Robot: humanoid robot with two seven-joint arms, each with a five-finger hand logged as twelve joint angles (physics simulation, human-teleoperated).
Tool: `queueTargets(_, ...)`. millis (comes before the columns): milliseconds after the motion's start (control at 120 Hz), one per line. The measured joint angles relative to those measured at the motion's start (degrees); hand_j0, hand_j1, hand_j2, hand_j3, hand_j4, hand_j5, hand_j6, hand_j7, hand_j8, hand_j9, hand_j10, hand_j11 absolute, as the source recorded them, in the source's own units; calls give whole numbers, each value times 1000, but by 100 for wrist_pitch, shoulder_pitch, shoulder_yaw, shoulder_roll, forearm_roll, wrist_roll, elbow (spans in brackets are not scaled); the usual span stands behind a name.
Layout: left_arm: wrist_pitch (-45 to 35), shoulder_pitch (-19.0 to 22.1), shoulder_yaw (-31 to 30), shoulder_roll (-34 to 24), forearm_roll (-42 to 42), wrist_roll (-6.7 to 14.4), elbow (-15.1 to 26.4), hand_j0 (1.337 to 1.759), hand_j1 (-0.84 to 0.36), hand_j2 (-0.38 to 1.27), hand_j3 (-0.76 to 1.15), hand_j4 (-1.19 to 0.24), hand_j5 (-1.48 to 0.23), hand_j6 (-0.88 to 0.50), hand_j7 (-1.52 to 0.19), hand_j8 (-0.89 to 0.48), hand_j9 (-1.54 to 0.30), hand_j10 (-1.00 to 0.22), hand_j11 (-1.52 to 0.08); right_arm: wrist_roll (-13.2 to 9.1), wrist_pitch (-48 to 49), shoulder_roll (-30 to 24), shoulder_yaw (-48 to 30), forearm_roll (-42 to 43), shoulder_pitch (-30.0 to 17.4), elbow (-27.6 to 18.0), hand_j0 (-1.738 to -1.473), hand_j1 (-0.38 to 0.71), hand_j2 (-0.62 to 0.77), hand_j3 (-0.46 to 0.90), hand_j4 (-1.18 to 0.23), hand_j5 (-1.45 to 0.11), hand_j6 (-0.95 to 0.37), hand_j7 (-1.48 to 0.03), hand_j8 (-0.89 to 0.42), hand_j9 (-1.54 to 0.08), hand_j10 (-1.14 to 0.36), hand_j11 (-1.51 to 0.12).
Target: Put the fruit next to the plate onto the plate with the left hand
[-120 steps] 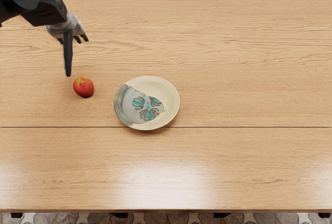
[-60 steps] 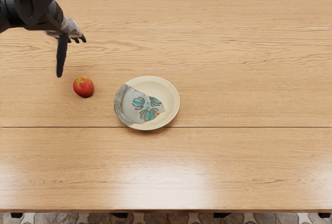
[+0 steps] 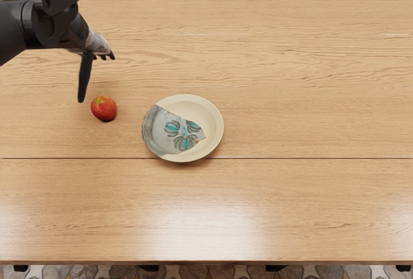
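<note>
Apple [image 3: 104, 108], just one, lies beside our single plate [image 3: 211, 116] on the table [image 3: 290, 195]; our left hand [image 3: 89, 45] hovers nearby, fingers loose, holding nothing.

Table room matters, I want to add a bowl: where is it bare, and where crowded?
Bare wood: everything right of the plate to the table edge, and the near half below the plate. Crowded: the left side, where the apple lies just left of the plate with the left hand just behind it.
</note>
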State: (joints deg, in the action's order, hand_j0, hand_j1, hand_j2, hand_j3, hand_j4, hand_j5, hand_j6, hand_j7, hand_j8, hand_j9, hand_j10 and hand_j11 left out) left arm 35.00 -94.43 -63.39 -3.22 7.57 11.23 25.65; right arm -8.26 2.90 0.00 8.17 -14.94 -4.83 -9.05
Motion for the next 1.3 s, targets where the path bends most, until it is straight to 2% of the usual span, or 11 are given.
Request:
queueTargets(183, 0, 294, 20, 95, 106, 14, 3, 1658, 349, 0, 0, -2, 0, -2, 0, -2, 0, -1, 0, 0, 0, 0, 0, 0, 0, 0, -1658, -333, -3, 0, -13, -17, -13, -17, -13, -17, -13, -17)
queueTargets(417, -18, 408, 67, 98, 241, 5, 19, 1658, 349, 0, 0, -2, 0, -2, 0, -2, 0, -1, 0, 0, 0, 0, 0, 0, 0, 0, -1658, -333, -3, 0, -13, -17, -13, -17, -13, -17, -13, -17)
queueTargets(525, -589, 432, 72, 86, 390, -2, 72, 1658, 349, 0, 0, -2, 0, -2, 0, -2, 0, -1, 0, 0, 0, 0, 0, 0, 0, 1, -1658, -333, -3, 0, -13, -17, -13, -17, -13, -17, -13, -17)
queueTargets(650, -1442, 421, 70, 32, 476, -6, 534, 1658, 349, 0, 0, -1, 0, -2, 0, -2, 0, -1, 0, 0, 0, 0, 0, 0, 0, 0, -1658, -333, -3, 0, -13, -17, -13, -17, -13, -17, -13, -17)
queueTargets(733, -2119, 83, 71, -301, 582, -6, 1306, 1658, 349, 0, 0, -1, 0, -2, 0, -2, 0, -1, 0, 0, 0, 0, 0, 0, 0, 0, -1658, -333, -3, 0, -13, -17, -13, -17, -13, -17, -13, -17)
queueTargets(825, -2779, 56, 70, -380, 702, -7, 1995, 1658, 349, 0, 0, -1, 0, -2, 0, -2, 0, -1, 0, 0, 0, 0, 0, 0, -1, 0, -1658, -333, -3, 0, -13, -17, -13, -17, -13, -17, -13, -17)
queueTargets(992, -3571, -55, 68, -590, 927, -7, 2807, 1658, 349, 0, 0, -1, 0, -2, 0, -1, 0, -1, 0, 0, 0, 0, 0, 0, 0, 0, -1658, -333, -3, 0, -13, -17, -13, -17, -13, -17, -13, -17)
queueTargets(1225, -3931, -58, 84, -636, 1122, -33, 3272, 1658, 348, 1, 0, -2, -2, -2, -1, -2, -1, -2, -1, 0, 0, 0, 0, 0, 0, 0, -1658, -333, -3, 0, -13, -17, -13, -17, -13, -17, -13, -17)
queueTargets(1300, -3954, -190, 88, -626, 1168, -38, 3388, 1658, 346, 1, 0, -4, -4, -4, -4, -4, -4, -3, -4, 0, 0, 0, 0, 0, 0, 0, -1658, -333, -3, 0, -13, -17, -13, -17, -13, -17, -13, -17)
